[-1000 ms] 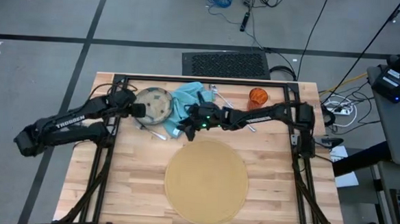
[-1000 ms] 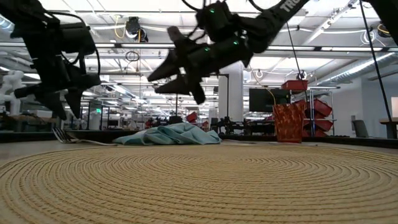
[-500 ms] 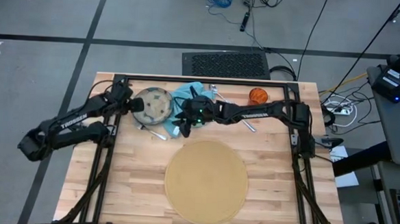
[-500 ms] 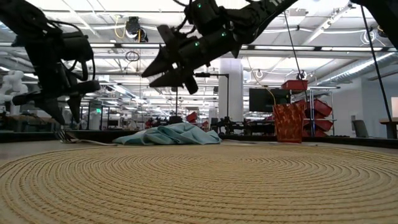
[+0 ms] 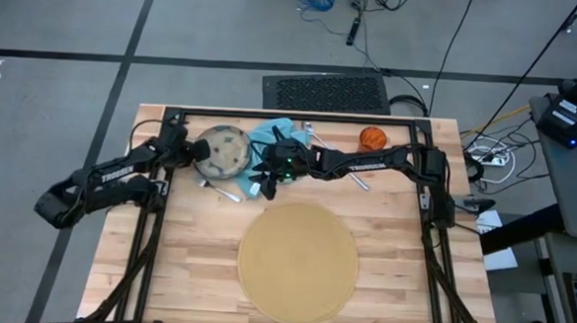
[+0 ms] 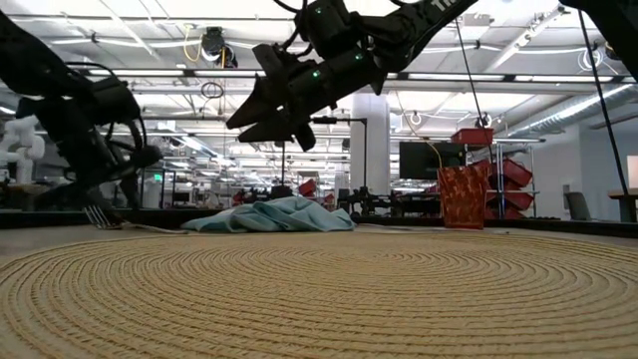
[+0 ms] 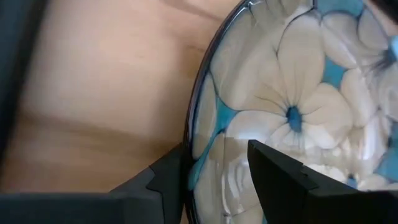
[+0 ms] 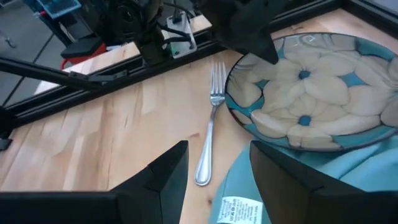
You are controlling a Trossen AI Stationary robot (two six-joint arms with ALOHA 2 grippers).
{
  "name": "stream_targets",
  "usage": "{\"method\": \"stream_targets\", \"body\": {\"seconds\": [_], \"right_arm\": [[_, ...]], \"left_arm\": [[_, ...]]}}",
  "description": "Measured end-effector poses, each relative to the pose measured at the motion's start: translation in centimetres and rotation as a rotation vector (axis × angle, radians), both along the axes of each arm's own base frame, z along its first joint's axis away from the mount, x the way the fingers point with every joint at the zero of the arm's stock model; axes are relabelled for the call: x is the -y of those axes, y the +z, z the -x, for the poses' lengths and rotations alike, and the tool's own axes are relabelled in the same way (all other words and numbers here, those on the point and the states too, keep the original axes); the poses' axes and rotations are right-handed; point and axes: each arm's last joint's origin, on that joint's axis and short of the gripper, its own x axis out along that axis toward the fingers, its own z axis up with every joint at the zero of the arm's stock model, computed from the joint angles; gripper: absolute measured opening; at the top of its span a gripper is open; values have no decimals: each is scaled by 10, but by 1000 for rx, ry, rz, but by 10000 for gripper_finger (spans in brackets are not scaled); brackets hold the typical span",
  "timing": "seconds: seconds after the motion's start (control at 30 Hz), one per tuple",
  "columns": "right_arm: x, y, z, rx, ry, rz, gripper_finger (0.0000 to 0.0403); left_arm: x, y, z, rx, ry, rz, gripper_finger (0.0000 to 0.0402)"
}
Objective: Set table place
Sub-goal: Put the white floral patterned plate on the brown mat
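Table (image 5: 194,265) of light planks carries the whole setting, and everything below is placed from the round tan mat (image 5: 297,262) at its near middle. Beyond the mat's far left lies the flowered plate (image 5: 222,150), resting partly on the teal napkin (image 5: 268,139). The left gripper (image 7: 214,165) has its 2 fingers set either side of the plate's rim, not visibly pinching it. The right gripper (image 8: 217,168) hovers open above the napkin and a fork (image 8: 209,138). Farthest right of the mat's far edge stands the orange cup (image 5: 372,138).
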Motion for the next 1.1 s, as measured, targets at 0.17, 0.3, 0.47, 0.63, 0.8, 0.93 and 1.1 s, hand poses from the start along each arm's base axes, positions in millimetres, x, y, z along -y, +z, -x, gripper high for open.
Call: {"method": "stream_targets", "body": {"seconds": [0.17, 0.3, 0.47, 0.63, 0.8, 0.93, 1.1], "right_arm": [[7, -1, 1, -7, -8, 13, 162], [17, -2, 4, -27, -39, -9, 162], [33, -20, 7, -96, -105, -81, 162], [43, -52, 3, -135, -73, -137, 162], [44, -76, 1, -186, -65, -150, 162], [44, -74, 0, -172, -62, -145, 162], [48, -53, 1, -106, -63, -125, 162]], "left_arm": [[-8, 7, -3, 124, -42, -64, 137], [-10, 5, -1, 118, -48, -57, 99], [-11, 4, 0, 118, -79, -66, 20], [-13, 8, -3, 160, -109, -106, 7], [-16, 10, -4, 178, -113, -144, 2], [-17, 13, -5, 190, -116, -171, 1], [-21, 20, -8, 264, -127, -225, 1]]}}
